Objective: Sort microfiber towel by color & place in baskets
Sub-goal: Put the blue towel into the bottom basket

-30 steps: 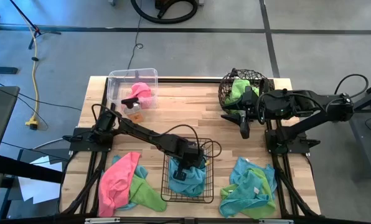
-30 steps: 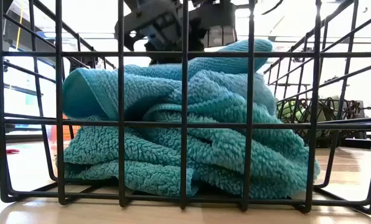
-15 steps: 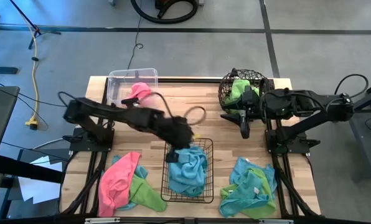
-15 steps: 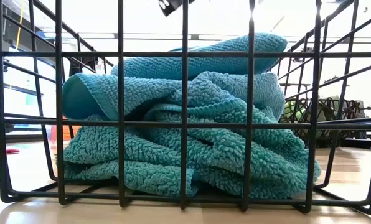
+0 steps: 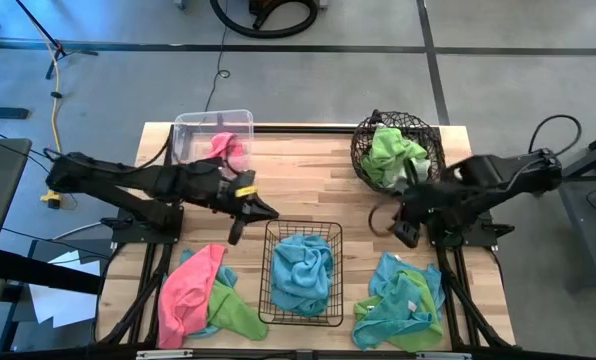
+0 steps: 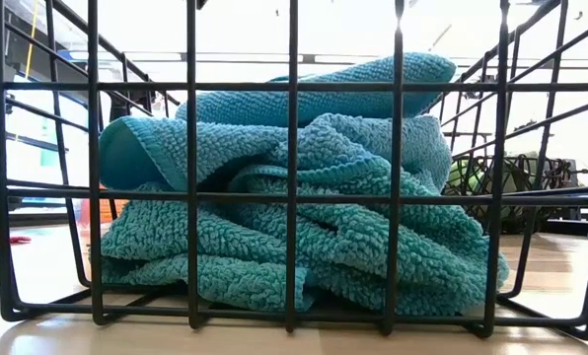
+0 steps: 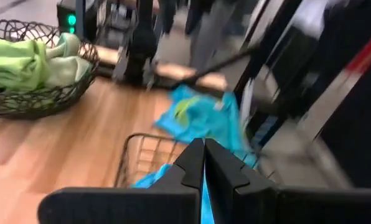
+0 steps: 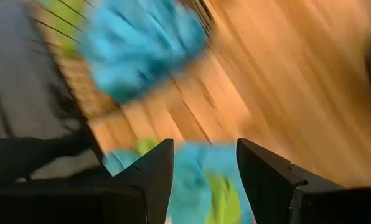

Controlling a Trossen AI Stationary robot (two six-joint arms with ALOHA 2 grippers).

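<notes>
While the blue towel (image 5: 303, 272) lies in the black basket (image 5: 301, 316) at 6 o'clock, the left gripper (image 5: 268, 211) hangs empty and closed at the basket's 10 o'clock; the right gripper (image 5: 406, 236), open and empty, hovers at 3 o'clock, over bare table (image 5: 308, 175).

centre strip: bare wood between the clear plastic tub (image 5: 200, 141) at upper left and the round wire basket (image 5: 395, 150) at upper right, open to pass.
lower centre: black wire-grid basket (image 5: 301, 273) blocks it, top open, light blue towel (image 5: 303, 270) inside.
lower left: pink and green towel pile (image 5: 200, 296).
lower right: blue and green towel pile (image 5: 400, 301).
</notes>
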